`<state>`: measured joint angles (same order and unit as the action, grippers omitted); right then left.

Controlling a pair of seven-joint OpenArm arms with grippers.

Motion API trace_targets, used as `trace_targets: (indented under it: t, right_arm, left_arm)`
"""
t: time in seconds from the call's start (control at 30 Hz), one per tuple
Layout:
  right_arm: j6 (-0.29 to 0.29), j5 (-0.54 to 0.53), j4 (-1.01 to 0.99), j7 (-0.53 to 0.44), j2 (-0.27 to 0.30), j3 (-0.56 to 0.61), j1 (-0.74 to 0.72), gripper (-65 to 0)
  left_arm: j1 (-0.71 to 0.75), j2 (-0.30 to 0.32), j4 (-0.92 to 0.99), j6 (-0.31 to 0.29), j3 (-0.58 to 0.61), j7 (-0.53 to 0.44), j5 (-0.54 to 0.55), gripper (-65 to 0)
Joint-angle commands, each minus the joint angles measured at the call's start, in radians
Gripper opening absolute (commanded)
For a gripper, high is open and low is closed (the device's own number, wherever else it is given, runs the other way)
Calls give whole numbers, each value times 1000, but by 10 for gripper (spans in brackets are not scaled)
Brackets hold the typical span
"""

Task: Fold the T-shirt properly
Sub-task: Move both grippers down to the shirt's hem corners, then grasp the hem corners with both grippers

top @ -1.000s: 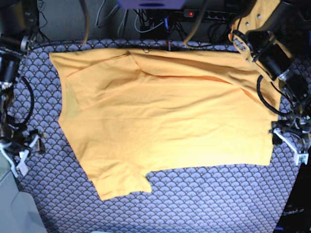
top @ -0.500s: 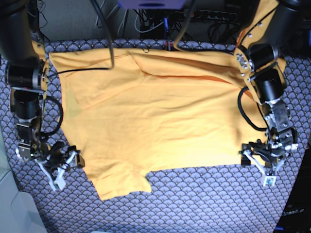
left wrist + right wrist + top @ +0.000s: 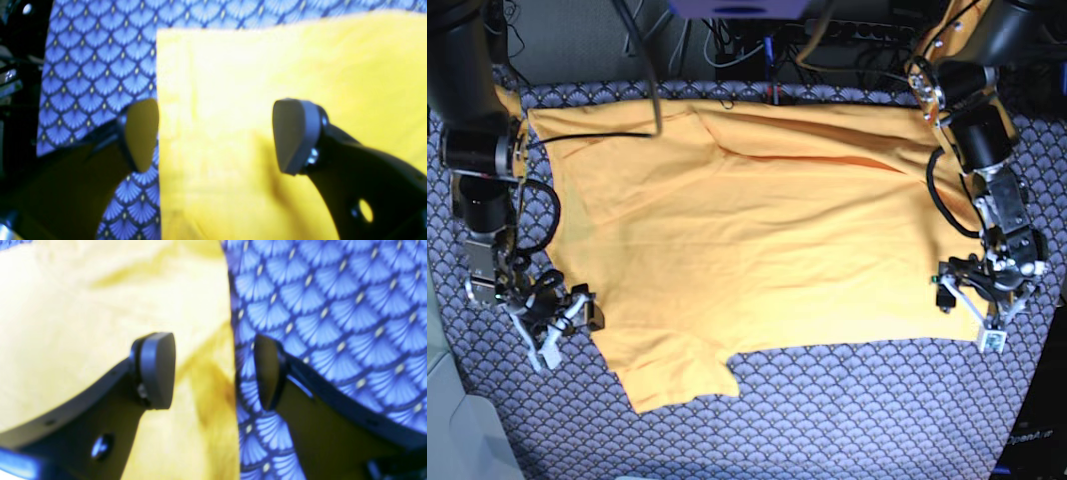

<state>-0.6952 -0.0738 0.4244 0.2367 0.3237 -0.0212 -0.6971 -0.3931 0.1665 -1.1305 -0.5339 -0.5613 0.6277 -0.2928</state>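
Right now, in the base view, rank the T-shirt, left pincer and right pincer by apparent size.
1. T-shirt, by far the largest.
2. Left pincer and right pincer: look alike, can't rank them.

Base view: high overhead, facing down, far enough to take in whole T-shirt point(image 3: 757, 240) on patterned cloth point(image 3: 857, 410), both arms at 3 and 9 o'clock edges.
Left wrist view: close behind left gripper point(image 3: 215, 135), facing down past fingers onto shirt edge; blurred.
Right wrist view: same closeness behind right gripper point(image 3: 213, 370), over opposite shirt edge.
Shared: each wrist patch matches base view near 4 and 8 o'clock.
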Motion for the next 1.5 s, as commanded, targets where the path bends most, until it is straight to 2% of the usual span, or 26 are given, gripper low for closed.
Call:
trace_targets:
  t: [0.0,0.23,0.57,0.63,0.83,0.93,1.03,1.17,1.33,1.47]
  right_arm:
    - [-3,-13,15,-26,-2,-3,-39,-274]
    - [-3,-11,15,-30,-8,-1,-8,-274]
    - [-3,-11,15,-52,-27,-1,6,-280]
    - [-3,-11,15,-53,-28,2,11,-313]
    - [-3,-10,18,-53,-39,5,3,-550]
    - [-3,-10,18,-47,-31,-1,-28,-575]
    - [-3,-11,18,-50,-1,-1,-36,-543]
    - [-3,-11,18,-52,18,0,-39,-435]
    - [-3,-11,18,-55,15,2,-36,-290]
    - [-3,-16,17,-95,13,-3,-32,-238]
  left_arm:
    - [-34,6,-30,4,2,-30,13,-134]
    - [23,6,-66,4,-6,-29,14,-134]
    - [26,6,-64,7,-6,-29,14,-134]
    - [24,6,-62,8,-6,-33,14,-134]
    - [12,8,-56,11,-4,-35,14,-134]
    - [9,8,-58,11,-6,-32,14,-134]
    - [9,6,-64,11,-6,-30,14,-134]
    - [12,6,-64,11,-6,-30,14,-134]
    - [12,5,-64,11,-6,-30,14,-134]
    - [16,5,-66,10,-6,-29,14,-134]
